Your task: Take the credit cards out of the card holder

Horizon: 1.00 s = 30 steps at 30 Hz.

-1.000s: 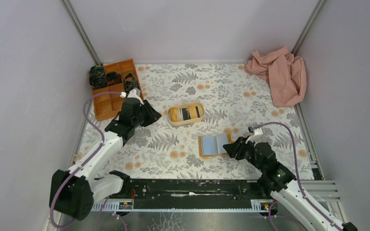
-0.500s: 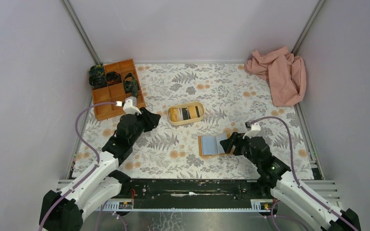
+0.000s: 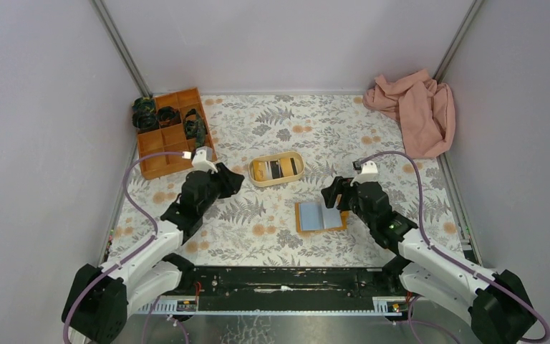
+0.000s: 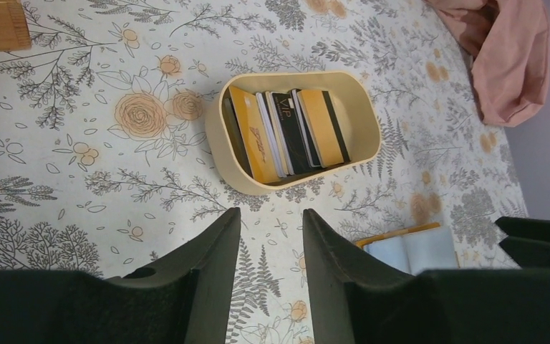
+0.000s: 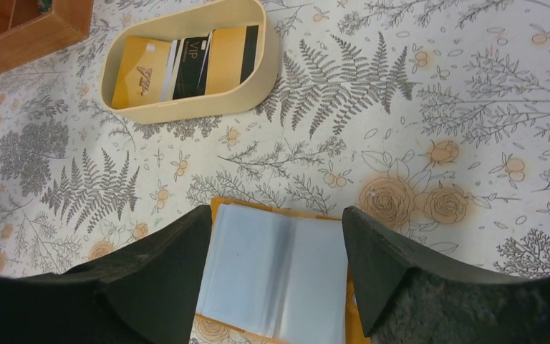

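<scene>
Card holder (image 3: 320,216) lies opened flat, light blue sleeves up, at the near centre of the floral table (image 3: 258,236). The right gripper (image 5: 276,236) hovers over it, fingers spread wide and grasping nothing, seemingly poised to probe the sleeves for any card left inside. Yellow and black credit cards (image 4: 286,132) sit stacked in the beige oval tray (image 4: 367,115) just beyond, while the left gripper (image 4: 270,218) hangs to the tray's left, fingers parted and empty.

White arm links (image 3: 147,247), blk joints (image 3: 104,297), purple cables (image 3: 129,183), blk L pincer (image 4: 271,215), R pincer (image 5: 276,215)
</scene>
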Each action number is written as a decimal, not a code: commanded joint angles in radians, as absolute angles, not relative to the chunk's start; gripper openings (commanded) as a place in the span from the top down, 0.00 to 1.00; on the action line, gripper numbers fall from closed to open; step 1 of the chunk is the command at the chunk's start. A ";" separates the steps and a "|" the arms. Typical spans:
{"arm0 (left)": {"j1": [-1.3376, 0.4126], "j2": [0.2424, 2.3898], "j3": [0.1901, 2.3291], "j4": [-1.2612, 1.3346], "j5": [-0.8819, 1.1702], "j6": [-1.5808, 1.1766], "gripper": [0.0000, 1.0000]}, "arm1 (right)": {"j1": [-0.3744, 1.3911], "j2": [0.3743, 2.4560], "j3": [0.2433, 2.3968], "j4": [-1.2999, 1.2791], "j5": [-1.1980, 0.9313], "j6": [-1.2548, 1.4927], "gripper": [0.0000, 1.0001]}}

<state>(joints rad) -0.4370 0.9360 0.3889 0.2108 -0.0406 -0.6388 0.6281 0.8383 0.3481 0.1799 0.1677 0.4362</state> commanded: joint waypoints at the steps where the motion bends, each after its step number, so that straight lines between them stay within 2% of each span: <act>1: -0.438 0.971 0.421 0.254 -0.030 -0.542 0.54 | 0.632 0.855 0.412 0.249 0.217 0.386 0.26; 4: -0.446 0.993 0.438 0.220 -0.027 -0.524 0.54 | 0.632 0.810 0.392 0.249 0.208 0.396 0.27; 7: -0.511 1.001 0.442 0.213 -0.117 -0.535 0.54 | 0.632 0.750 0.382 0.180 0.229 0.426 0.27; 15: -0.887 0.989 0.430 0.232 -0.401 -0.625 0.53 | 0.632 0.651 0.311 0.026 0.200 0.542 0.25; 20: -1.095 1.219 0.469 0.329 -0.495 -0.675 0.56 | 0.632 0.596 0.285 -0.091 0.189 0.566 0.25; 21: -1.129 1.288 0.492 0.353 -0.507 -0.681 0.58 | 0.632 0.584 0.277 -0.105 0.172 0.554 0.33; 24: -1.178 1.470 0.557 0.432 -0.514 -0.705 0.66 | 0.632 0.552 0.248 -0.107 0.117 0.515 0.77; 25: -1.179 1.520 0.571 0.462 -0.503 -0.713 0.68 | 0.633 0.544 0.242 -0.099 0.085 0.507 0.85; 27: -1.181 1.576 0.587 0.521 -0.479 -0.720 0.69 | 0.633 0.535 0.244 -0.094 0.047 0.491 0.98; 30: -1.178 1.588 0.583 0.561 -0.496 -0.712 0.68 | 0.633 0.544 0.245 -0.067 0.011 0.472 1.00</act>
